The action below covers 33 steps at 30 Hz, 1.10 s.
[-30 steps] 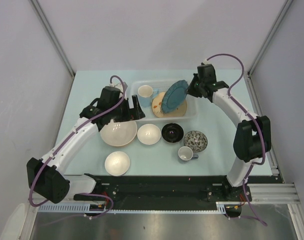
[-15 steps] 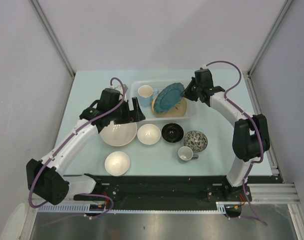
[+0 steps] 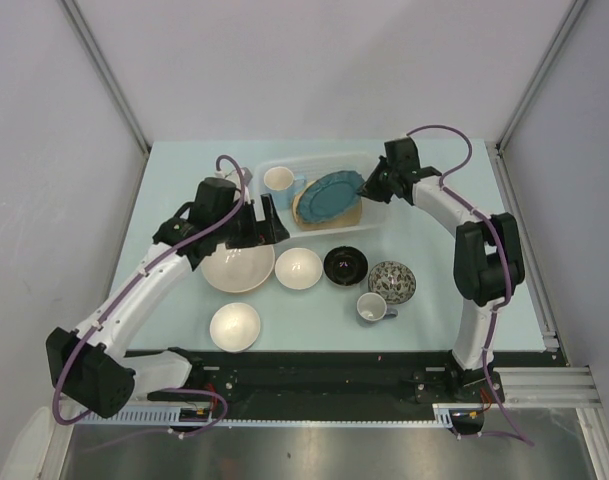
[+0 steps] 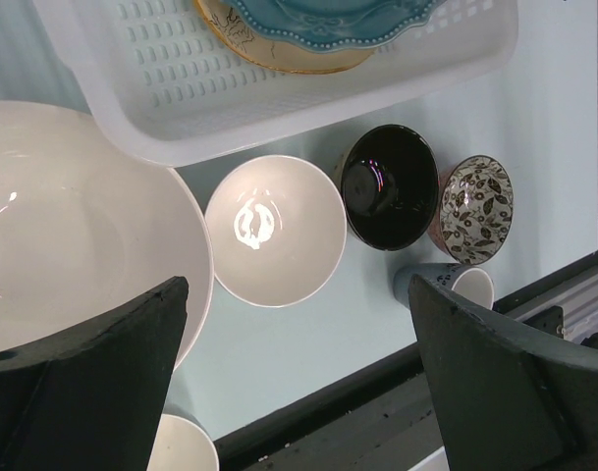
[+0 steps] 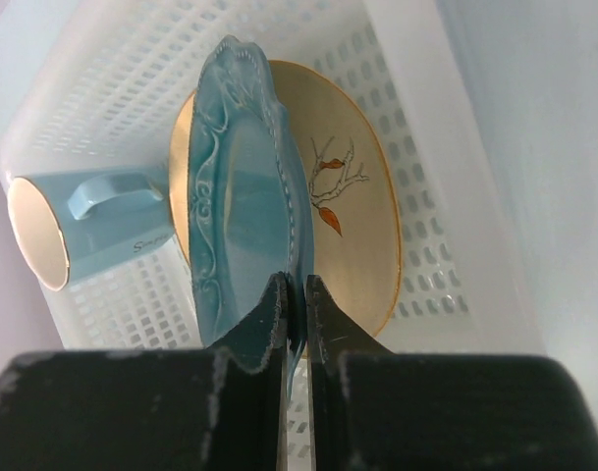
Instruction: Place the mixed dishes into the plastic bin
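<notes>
Gripping rim of teal plate (image 5: 242, 196), R tool (image 5: 296, 294) held it tilted over tan plate (image 5: 362, 226) in bin (image 5: 416, 98), beside mug (image 5: 92, 226); L tool (image 4: 294, 294) hung wide open above big bowl (image 4: 73, 255) on surface (image 3: 184, 180)

Left pincer (image 4: 297, 289) gapes wide; right pincer (image 5: 294, 285) clamped tight.

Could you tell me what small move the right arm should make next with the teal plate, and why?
Probably lower it a little and open: the right tool pinches the teal plate by its rim, tilted over the tan plate inside the bin, so it looks ready to release.
</notes>
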Each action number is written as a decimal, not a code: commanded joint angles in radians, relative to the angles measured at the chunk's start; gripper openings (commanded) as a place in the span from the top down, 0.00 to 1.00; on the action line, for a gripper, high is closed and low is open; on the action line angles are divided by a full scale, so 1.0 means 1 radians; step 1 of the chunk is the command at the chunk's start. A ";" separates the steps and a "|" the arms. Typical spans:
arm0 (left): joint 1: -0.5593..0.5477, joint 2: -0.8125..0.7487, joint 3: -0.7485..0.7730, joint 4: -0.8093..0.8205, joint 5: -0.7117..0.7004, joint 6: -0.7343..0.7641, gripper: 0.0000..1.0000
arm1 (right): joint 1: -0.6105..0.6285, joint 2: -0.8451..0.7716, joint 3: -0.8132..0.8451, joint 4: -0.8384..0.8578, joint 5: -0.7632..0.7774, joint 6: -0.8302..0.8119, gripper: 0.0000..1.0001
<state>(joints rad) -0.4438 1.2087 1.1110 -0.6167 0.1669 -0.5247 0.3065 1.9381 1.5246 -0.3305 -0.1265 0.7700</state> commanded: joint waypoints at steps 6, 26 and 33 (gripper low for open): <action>0.007 -0.020 -0.008 0.005 -0.015 -0.014 0.02 | 0.017 0.015 0.026 -0.107 0.031 -0.060 1.00; 0.007 -0.008 -0.037 0.012 -0.027 0.017 0.01 | 0.031 0.096 0.088 -0.240 0.048 -0.116 0.44; 0.007 0.006 -0.034 0.015 -0.024 0.023 0.01 | 0.017 0.156 0.187 -0.288 0.071 -0.141 0.47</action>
<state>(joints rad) -0.4438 1.2083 1.0748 -0.6159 0.1486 -0.5182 0.3458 2.0373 1.6272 -0.5724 -0.0753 0.6502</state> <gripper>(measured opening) 0.990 0.573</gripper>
